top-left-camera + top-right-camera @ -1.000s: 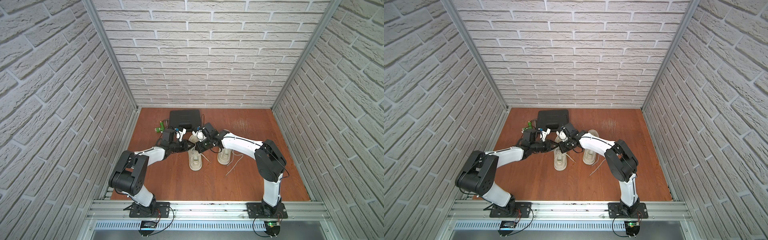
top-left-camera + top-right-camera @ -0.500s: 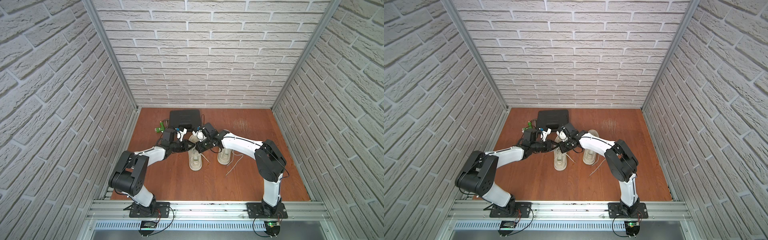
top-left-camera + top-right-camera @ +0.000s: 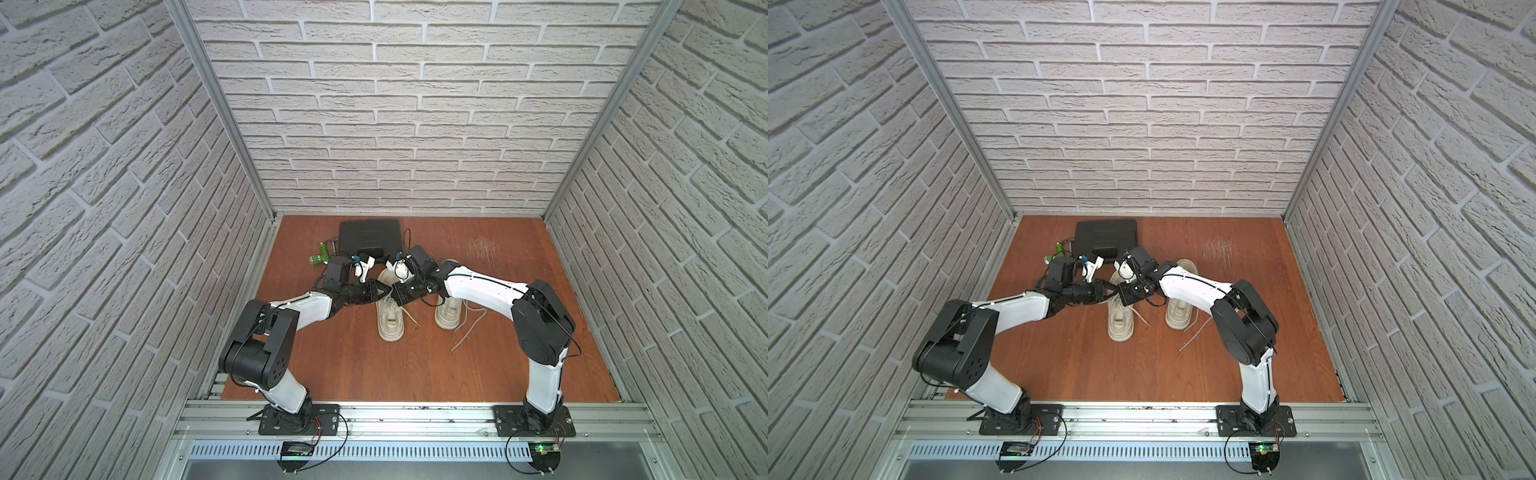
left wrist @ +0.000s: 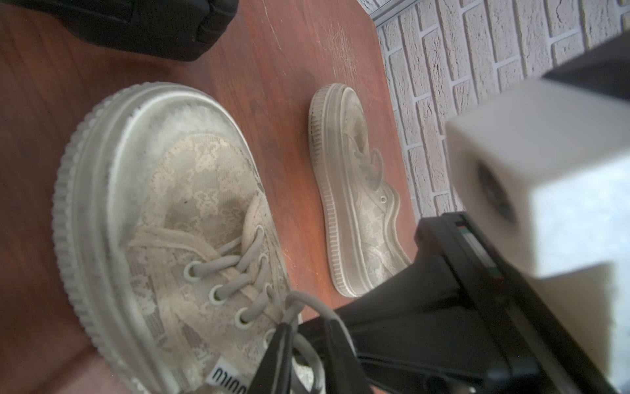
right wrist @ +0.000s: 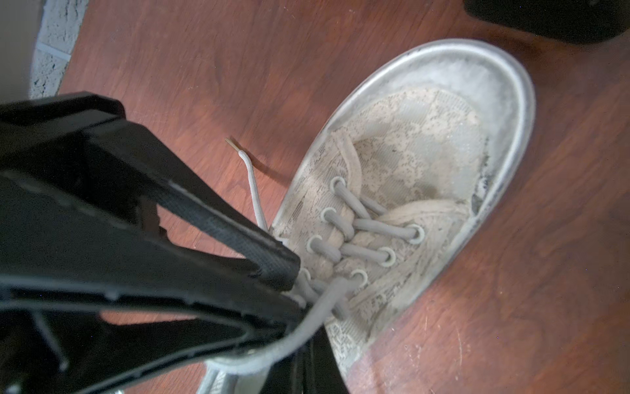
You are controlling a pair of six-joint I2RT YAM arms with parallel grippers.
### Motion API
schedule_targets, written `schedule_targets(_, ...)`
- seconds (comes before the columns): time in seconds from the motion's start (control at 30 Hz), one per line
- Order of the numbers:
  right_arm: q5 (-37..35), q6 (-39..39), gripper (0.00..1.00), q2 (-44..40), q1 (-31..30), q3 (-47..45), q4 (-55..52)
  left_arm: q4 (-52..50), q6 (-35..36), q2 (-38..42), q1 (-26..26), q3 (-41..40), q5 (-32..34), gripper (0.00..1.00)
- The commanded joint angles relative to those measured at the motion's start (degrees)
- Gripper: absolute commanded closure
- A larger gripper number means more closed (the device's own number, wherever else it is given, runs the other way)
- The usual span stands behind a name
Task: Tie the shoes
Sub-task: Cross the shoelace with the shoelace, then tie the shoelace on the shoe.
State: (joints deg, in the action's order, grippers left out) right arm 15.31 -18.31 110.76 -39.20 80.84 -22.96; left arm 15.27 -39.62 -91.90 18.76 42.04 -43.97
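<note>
Right gripper (image 5: 296,293) is clamped on the lace (image 5: 327,300) of the worked shoe (image 3: 390,320), held off the top eyelets, presumably for a loop. Left gripper (image 4: 306,337) is set narrowly about a strand; grip cannot be told. Second shoe (image 3: 449,311) is stood just beside it, untied.

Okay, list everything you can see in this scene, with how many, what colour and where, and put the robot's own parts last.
shoes: two, off-white, side by side mid-table, toes toward the back wall
laces: cream; one shoe's ends trail loose on the table, the other's are at the grippers
black case: one, black, back of the table
green tool: one, green, beside the case
table: one, reddish-brown wood
walls: three, white brick
arms: two, white and black, on the front rail
left gripper: black, lace between its fingers
right gripper: black, shut, at the same shoe's lacing
</note>
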Motion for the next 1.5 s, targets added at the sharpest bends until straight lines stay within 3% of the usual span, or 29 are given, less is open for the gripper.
schedule_targets(0.0, 0.3, -1.1, 0.97, -3.8, 0.3, -1.2, 4.4, 1.7, 0.9, -0.7, 0.6, 0.8, -1.3, 0.78)
schedule_targets(0.43, 2.2, -2.8, 0.97, -5.3, 0.8, -3.3, 8.2, 2.3, 0.8, -0.4, 0.5, 0.3, -1.8, 0.79)
schedule_targets(0.63, 2.1, -3.4, 0.97, -5.3, 0.8, -3.8, 9.2, 2.4, 0.7, -0.5, 0.5, 0.1, -2.0, 0.86)
schedule_targets(0.8, 1.4, -3.0, 0.97, -5.4, 0.9, -3.7, 8.7, 2.4, 0.9, -0.3, 0.3, -0.1, -2.1, 1.00)
schedule_targets(0.87, 0.4, -2.3, 0.97, -5.6, 1.1, -3.7, 7.5, 2.4, 0.9, 0.0, 0.1, -0.3, -1.9, 1.00)
schedule_targets(1.03, 0.1, -0.9, 0.88, -6.5, 2.1, -4.8, 5.4, 2.4, 0.7, 1.1, -0.7, -1.2, -0.8, 1.00)
schedule_targets(1.27, 0.8, 0.0, 0.62, -10.1, 2.8, -8.0, 6.0, 2.4, 0.6, 1.7, -1.1, -1.7, -0.1, 1.00)
schedule_targets(1.47, 5.6, -3.9, 0.54, -13.0, 1.8, -11.5, 10.6, 2.6, 0.4, 1.8, -1.2, -1.6, 0.1, 1.00)
